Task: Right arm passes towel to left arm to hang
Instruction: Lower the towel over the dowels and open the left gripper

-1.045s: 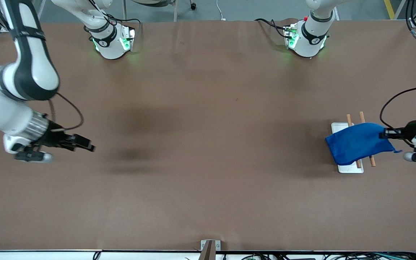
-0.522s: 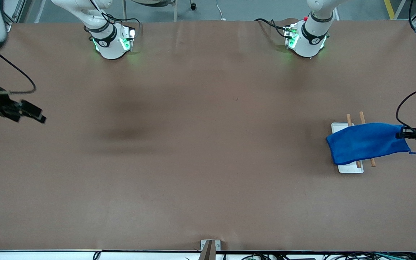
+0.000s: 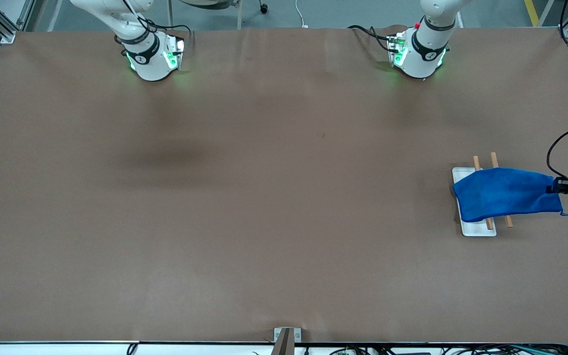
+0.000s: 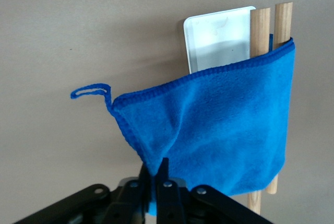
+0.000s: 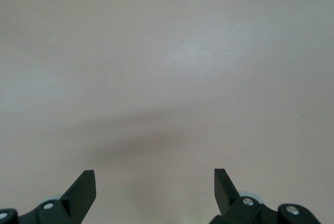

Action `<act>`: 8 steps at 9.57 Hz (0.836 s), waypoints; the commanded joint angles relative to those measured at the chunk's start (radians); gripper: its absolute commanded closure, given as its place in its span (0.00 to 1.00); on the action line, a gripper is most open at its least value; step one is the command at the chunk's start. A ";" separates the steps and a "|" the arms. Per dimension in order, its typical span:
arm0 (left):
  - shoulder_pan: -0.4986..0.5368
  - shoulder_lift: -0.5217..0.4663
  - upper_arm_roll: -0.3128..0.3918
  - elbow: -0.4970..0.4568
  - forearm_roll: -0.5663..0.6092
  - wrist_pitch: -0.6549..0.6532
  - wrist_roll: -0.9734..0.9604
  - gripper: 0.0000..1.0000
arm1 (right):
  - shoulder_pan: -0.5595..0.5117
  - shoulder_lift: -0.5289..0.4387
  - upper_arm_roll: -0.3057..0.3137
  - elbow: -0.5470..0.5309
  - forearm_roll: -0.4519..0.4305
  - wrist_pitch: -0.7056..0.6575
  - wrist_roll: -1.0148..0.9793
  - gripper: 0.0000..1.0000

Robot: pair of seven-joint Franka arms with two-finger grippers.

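Left wrist view: the left gripper has its fingers pinched tight on one edge of the towel, close to the corner that carries the small loop.
Towel place: draped across the two wooden rods of the rack, covering part of the white base under them, at the left arm's end of the table.
Towel handling: by its folds and sag it looks soft, light and limp; it should follow any pull and bunch up, and it may slide along the smooth rods.
Hold point: the pinched edge beside the loop seems sound; a grip on the loop alone would likely be too slight.
Left gripper place: just beside the rack, on the side toward the table's end.
Right gripper: fingers spread wide and empty, over bare table well apart from the rack; this arm waits.
Obstacles: none near the rack other than the rod ends, where the hem might catch.
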 commanded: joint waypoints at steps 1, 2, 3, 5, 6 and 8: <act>0.003 0.050 -0.006 0.033 0.013 0.008 0.013 0.01 | 0.014 0.015 -0.002 0.019 -0.018 -0.006 0.024 0.00; 0.001 0.053 -0.006 0.047 0.013 0.008 0.011 0.00 | 0.017 0.014 -0.002 0.002 -0.013 0.013 0.022 0.00; -0.008 0.051 -0.006 0.063 0.014 0.007 -0.008 0.00 | 0.017 0.010 0.000 -0.010 -0.010 0.018 0.016 0.00; -0.016 0.003 -0.026 0.080 0.011 -0.016 -0.099 0.00 | 0.018 0.010 -0.002 -0.010 -0.010 0.021 -0.005 0.00; -0.031 -0.034 -0.059 0.080 0.020 -0.039 -0.177 0.00 | 0.018 0.010 -0.002 -0.010 -0.011 0.035 -0.010 0.00; -0.042 -0.135 -0.121 0.080 0.024 -0.117 -0.322 0.00 | 0.018 0.010 -0.002 -0.027 -0.020 0.056 -0.011 0.00</act>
